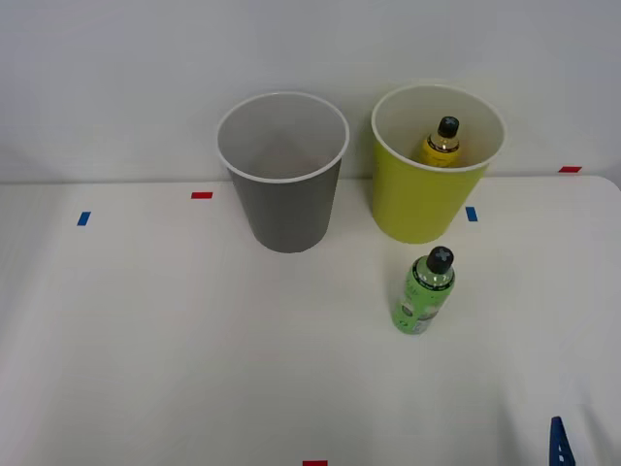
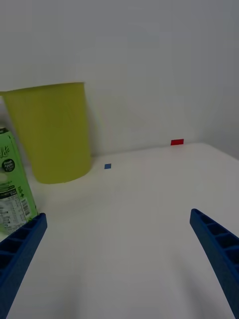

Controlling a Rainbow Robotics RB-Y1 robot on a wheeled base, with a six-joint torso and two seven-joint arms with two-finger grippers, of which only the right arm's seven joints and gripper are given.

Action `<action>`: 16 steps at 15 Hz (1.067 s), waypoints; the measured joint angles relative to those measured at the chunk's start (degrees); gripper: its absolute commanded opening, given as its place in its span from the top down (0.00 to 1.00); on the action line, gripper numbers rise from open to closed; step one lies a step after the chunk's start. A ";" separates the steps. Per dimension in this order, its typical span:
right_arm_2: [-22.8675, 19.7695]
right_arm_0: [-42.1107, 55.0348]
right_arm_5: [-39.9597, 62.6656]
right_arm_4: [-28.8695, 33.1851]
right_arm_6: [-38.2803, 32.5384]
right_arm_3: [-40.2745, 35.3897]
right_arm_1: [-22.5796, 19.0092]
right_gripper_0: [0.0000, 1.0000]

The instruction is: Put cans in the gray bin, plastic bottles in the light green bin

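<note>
My right gripper (image 2: 117, 264) is wide open, empty, low at lower right, lining up on the upright bright-green black-capped plastic bottle (image 1: 425, 291) at centre-right.

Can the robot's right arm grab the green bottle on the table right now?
Probably yes. The green bottle stands upright on bare table, clear of both bins, and the right gripper is open beside it.

Plain white wall (image 1: 116, 87) behind white table (image 1: 146, 340) with tape marks (image 1: 202, 195).

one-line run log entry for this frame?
right gripper: open, empty | yellow plastic bottle: in yellow-green bin | green plastic bottle: upright on table | gray bin: empty
</note>
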 measured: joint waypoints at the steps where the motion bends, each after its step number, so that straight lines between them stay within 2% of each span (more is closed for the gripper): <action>1: 1.14 -0.53 0.13 -1.24 0.86 -0.01 -1.12 0.00; 9: 1.81 -1.67 0.79 -1.44 -0.74 -0.01 -3.52 0.00; 16: 10.62 -7.82 0.89 -3.84 -1.25 0.02 -6.95 0.00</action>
